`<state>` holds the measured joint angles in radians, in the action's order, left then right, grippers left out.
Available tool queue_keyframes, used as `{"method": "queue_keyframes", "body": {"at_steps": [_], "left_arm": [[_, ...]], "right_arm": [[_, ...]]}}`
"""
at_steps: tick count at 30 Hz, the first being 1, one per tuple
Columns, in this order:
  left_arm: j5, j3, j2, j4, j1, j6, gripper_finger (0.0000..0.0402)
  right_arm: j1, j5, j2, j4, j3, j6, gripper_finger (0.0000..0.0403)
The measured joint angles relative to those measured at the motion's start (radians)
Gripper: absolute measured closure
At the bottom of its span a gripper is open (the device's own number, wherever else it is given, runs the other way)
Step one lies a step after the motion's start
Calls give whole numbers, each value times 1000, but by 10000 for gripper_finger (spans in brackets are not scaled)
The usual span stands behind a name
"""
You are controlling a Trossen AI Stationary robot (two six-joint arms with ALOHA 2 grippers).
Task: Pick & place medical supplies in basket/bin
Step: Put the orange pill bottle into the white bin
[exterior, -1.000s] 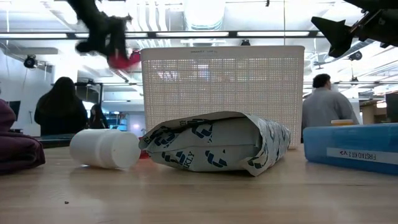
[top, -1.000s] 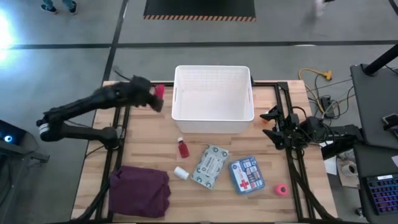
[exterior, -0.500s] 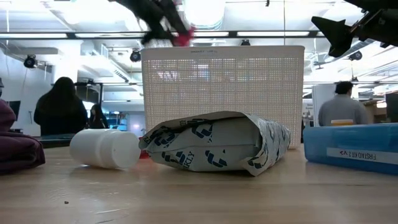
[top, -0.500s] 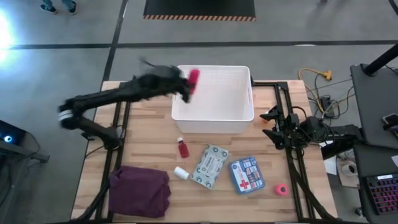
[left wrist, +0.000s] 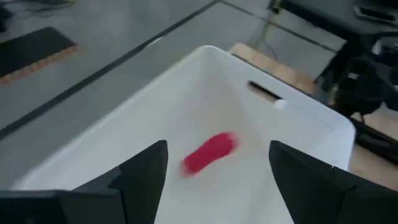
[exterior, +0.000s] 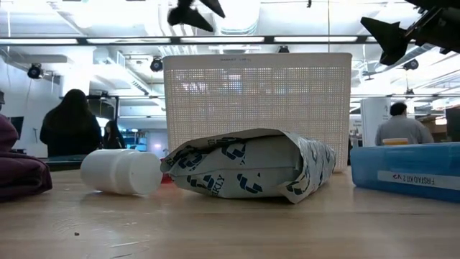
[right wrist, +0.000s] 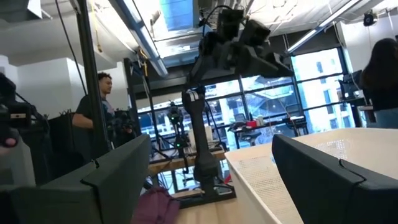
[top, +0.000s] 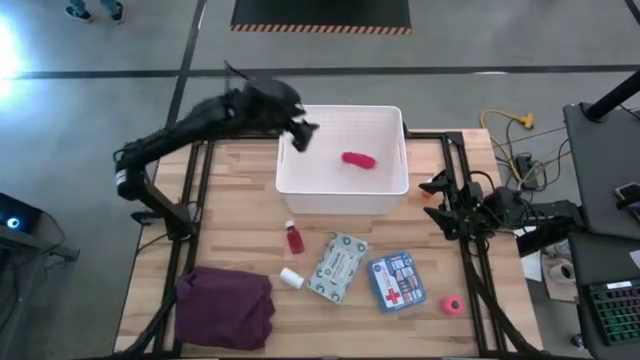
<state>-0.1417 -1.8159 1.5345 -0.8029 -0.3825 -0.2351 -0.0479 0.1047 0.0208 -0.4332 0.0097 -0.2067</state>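
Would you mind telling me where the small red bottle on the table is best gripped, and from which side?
Probably from straight above. The small red bottle lies on its side on the bare wood in front of the basket, apart from the white bottle and the packet. I'd close the fingers across its wider red body, not the narrow capped end, with the fingers crosswise to its length.

Red cross on blue first-aid box [top: 396, 282].

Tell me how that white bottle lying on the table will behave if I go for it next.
The small white bottle lies on its side on the bare wood, so a nudge would probably send it rolling. Its smooth, rounded plastic may slip unless the fingers close squarely across the body. It looks light for its size, though its contents cannot be seen.
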Motion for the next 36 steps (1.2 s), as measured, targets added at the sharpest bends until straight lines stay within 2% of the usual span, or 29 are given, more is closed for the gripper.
{"method": "queue_keyframes", "body": {"at_steps": [6,10,14,19,23,26,30,33,36], "left_arm": [[17,-68,-62,-69,33,1,139],[6,-5,-173,-4,65,15,139],[22,140,-282,126,114,-5,139],[10,376,-441,334,134,-119,139],[16,551,-545,483,135,-217,139],[19,647,-612,574,136,-269,139],[14,717,-689,647,143,-291,139],[15,735,-715,651,149,-301,139],[17,736,-723,649,149,-301,139]], "right_arm": [[0,-1,0,-16,0,-37,76],[0,-4,1,-91,0,-62,76],[0,41,1,-212,0,-215,76],[0,139,0,-345,1,-373,76],[0,284,1,-340,18,-373,76],[0,322,18,-340,45,-355,76],[1,412,90,-184,150,-379,76],[0,441,203,134,312,-382,76],[0,586,334,500,496,-400,76]]}}
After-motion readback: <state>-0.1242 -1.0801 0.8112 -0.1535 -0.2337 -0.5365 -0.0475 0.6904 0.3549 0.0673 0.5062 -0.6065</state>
